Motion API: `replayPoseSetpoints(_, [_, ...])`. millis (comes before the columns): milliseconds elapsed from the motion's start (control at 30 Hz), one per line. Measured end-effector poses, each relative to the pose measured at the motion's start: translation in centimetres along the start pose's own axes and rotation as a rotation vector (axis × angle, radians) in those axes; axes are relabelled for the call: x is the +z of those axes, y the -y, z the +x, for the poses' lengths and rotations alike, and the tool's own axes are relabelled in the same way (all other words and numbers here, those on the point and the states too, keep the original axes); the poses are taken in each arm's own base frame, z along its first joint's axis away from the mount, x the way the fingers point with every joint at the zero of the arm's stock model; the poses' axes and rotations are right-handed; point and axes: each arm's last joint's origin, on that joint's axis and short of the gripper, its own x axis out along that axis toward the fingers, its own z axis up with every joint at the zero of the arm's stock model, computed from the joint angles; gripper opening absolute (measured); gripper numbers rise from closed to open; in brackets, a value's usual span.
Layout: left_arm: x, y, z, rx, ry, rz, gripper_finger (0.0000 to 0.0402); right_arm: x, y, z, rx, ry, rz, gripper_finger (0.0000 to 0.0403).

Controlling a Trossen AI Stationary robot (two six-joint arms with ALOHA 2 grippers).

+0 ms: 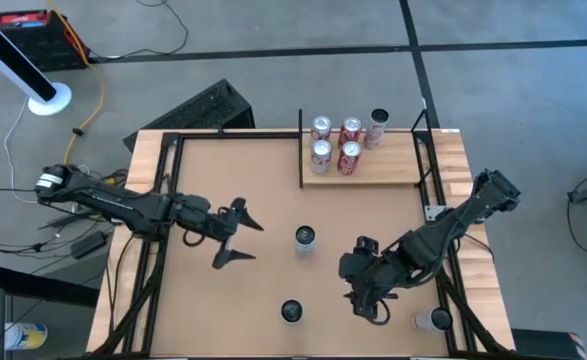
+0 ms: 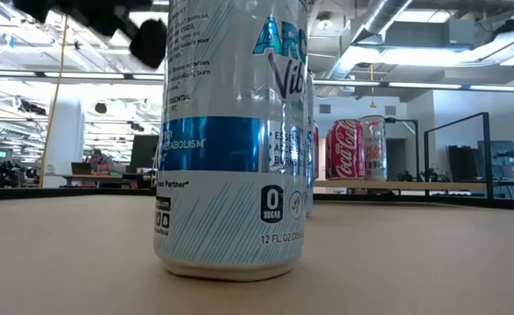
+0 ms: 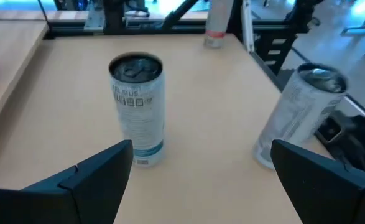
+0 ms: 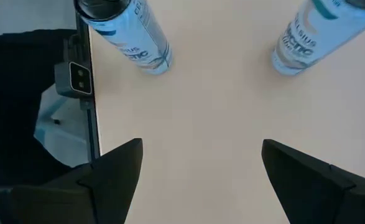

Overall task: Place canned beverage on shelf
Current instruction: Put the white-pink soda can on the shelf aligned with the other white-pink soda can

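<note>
A white-and-blue can (image 1: 305,238) stands upright mid-table, and a second one with a dark top (image 1: 291,311) stands near the front edge, filling the low view (image 2: 230,140). The shelf (image 1: 383,172), a light-wood plank between black rods, lies at the far right and carries several upright cans (image 1: 349,157), red and silver. My left gripper (image 1: 241,243) hovers open left of the middle can (image 3: 137,109), pointing toward it. My right gripper (image 1: 368,298) hangs open right of the near can (image 4: 123,31), tilted down over bare tabletop (image 4: 201,162).
One more can (image 1: 433,320) stands on the tabletop at the table's near right corner. A black frame (image 1: 173,200) runs along the table's sides. A small black camera box (image 4: 76,78) sits at the front edge beside the near can. The middle can stands between the two grippers.
</note>
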Motion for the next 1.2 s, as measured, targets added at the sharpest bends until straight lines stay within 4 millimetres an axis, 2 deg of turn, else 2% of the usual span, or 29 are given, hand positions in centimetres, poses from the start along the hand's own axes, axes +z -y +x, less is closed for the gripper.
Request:
replayPoseSetpoints(200, [-0.5,-0.2,2.0,0.026,0.036,-0.019,0.0366,-0.1,0.2,-0.4,-0.022,0.01,-0.007,0.0352])
replayPoseSetpoints(400, [-1.0,-0.5,4.1,0.095,0.091,0.044,0.0366,0.1,0.5,-0.4,-0.133,0.093,-0.068,0.035])
replayPoseSetpoints(667, [-1.9,-1.4,4.9,0.155,0.047,0.036,0.0366,-0.8,1.8,-1.0,-0.283,0.053,-0.083,0.0321])
replayPoseSetpoints(800, [-2.2,-1.5,5.4,0.148,0.041,0.037,0.0366,-0.2,2.4,-0.8,-0.33,0.078,-0.146,0.0318])
replayPoseSetpoints(933, [-2.3,-1.4,5.3,0.14,0.026,0.036,0.0366,-0.2,3.7,-1.0,-0.383,0.011,-0.166,0.0317])
replayPoseSetpoints(1067, [-2.3,-1.4,5.2,0.141,0.029,0.034,0.0366,-1.4,4.6,-2.3,-0.331,-0.135,-0.05,0.0314])
replayPoseSetpoints(1200, [-2.3,-1.5,5.2,0.152,0.025,0.038,0.0366,-2.1,3.8,-2.6,-0.143,-0.308,0.218,0.0312])
